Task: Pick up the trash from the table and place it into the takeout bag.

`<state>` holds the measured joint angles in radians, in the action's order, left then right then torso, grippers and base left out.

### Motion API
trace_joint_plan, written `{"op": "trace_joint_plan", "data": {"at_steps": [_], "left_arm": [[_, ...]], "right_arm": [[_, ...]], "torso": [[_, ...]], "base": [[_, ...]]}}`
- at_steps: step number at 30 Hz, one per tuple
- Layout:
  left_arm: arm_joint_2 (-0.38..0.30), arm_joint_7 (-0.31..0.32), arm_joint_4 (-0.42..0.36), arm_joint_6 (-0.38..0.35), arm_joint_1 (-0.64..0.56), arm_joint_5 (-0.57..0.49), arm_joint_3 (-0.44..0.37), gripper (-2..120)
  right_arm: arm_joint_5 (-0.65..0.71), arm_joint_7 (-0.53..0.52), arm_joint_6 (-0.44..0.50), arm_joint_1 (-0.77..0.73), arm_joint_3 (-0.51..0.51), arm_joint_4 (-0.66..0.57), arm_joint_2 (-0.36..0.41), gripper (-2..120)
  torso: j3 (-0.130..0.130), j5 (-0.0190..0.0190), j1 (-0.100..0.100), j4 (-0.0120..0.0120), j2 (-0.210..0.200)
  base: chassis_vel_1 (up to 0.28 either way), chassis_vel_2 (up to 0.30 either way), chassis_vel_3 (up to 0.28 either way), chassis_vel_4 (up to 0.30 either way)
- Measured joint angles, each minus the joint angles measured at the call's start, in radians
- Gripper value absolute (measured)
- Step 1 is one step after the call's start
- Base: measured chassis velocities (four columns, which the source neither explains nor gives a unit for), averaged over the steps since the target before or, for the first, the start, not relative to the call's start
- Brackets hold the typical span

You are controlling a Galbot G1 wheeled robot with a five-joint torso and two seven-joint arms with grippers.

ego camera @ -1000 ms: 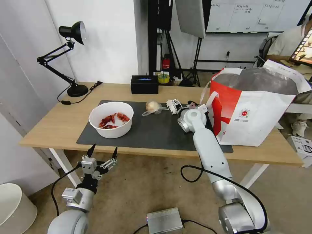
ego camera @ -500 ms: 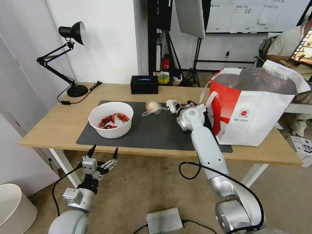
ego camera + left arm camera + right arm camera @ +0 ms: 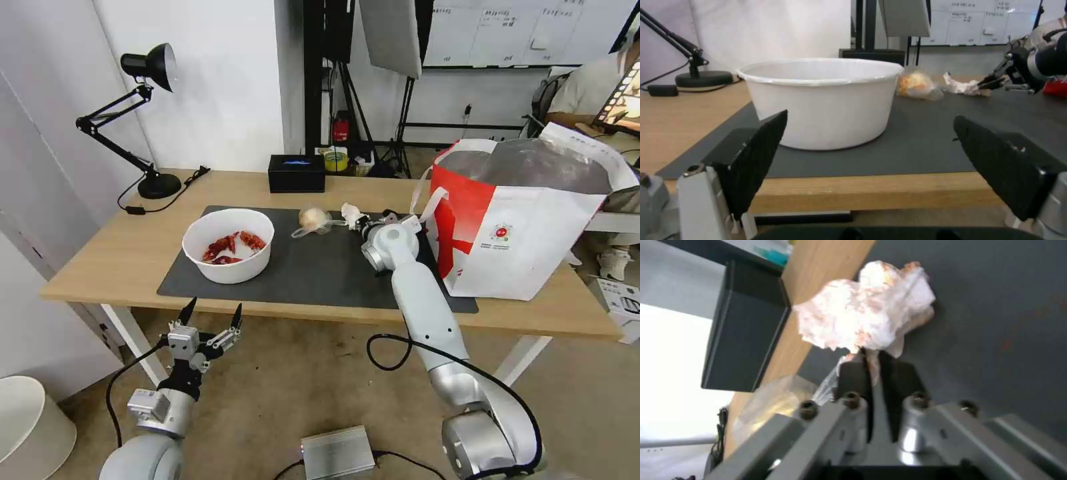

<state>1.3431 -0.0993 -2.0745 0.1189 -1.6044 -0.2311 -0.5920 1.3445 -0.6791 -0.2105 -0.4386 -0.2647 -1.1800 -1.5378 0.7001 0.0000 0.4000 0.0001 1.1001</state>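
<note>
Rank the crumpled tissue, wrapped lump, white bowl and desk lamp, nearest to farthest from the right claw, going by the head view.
1. Crumpled tissue: pinched in the right claw, mid-mat.
2. Wrapped lump: just to the tissue's left.
3. White bowl: at the mat's left end.
4. Desk lamp: at the table's far left corner.

Open dark grey mat (image 3: 313, 270) lies between the white round bowl of red crayfish shells (image 3: 229, 245) and the right end effector (image 3: 361, 222) clamped on crumpled white tissue (image 3: 351, 214); the clear-wrapped beige lump (image 3: 313, 219) sits just beside it, and the tall white-and-red takeout bag (image 3: 527, 227) walls the desk's (image 3: 107, 263) right end.
</note>
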Motion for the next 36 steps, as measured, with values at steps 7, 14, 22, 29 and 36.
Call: {"op": "trace_joint_plan", "data": {"at_steps": [7, 14, 22, 29, 36], "left_arm": [[0.003, 0.000, -0.004, 0.001, 0.000, 0.000, -0.001, 100], [0.010, -0.001, -0.007, 0.003, 0.001, 0.000, -0.002, 100], [0.015, -0.001, -0.011, 0.003, -0.001, 0.002, 0.000, 100], [0.019, -0.002, -0.017, 0.004, -0.006, 0.004, -0.004, 100], [0.024, -0.002, -0.019, 0.005, -0.008, 0.004, -0.008, 100]], "right_arm": [[-0.063, 0.027, 0.013, -0.023, 0.036, -0.060, 0.024, 0], [-0.132, 0.049, 0.031, -0.063, 0.072, -0.130, 0.060, 0], [-0.197, 0.081, 0.046, -0.084, 0.101, -0.184, 0.090, 0], [-0.210, 0.088, 0.051, -0.084, 0.110, -0.206, 0.101, 0], [-0.248, 0.120, 0.052, -0.102, 0.135, -0.255, 0.122, 0]], "torso": [[0.000, -0.0001, 0.000, 0.0000, 0.000], [0.000, 0.0000, 0.000, -0.0001, 0.000], [0.000, 0.0000, 0.000, -0.0001, 0.000], [0.000, 0.0000, 0.000, -0.0001, 0.000], [0.000, 0.0000, 0.000, -0.0001, 0.000]], "base": [[0.000, 0.000, 0.000, 0.000], [0.000, 0.000, 0.000, 0.000], [0.000, 0.000, 0.000, 0.000], [0.000, 0.000, 0.000, 0.000], [0.000, 0.000, 0.000, 0.000]]}}
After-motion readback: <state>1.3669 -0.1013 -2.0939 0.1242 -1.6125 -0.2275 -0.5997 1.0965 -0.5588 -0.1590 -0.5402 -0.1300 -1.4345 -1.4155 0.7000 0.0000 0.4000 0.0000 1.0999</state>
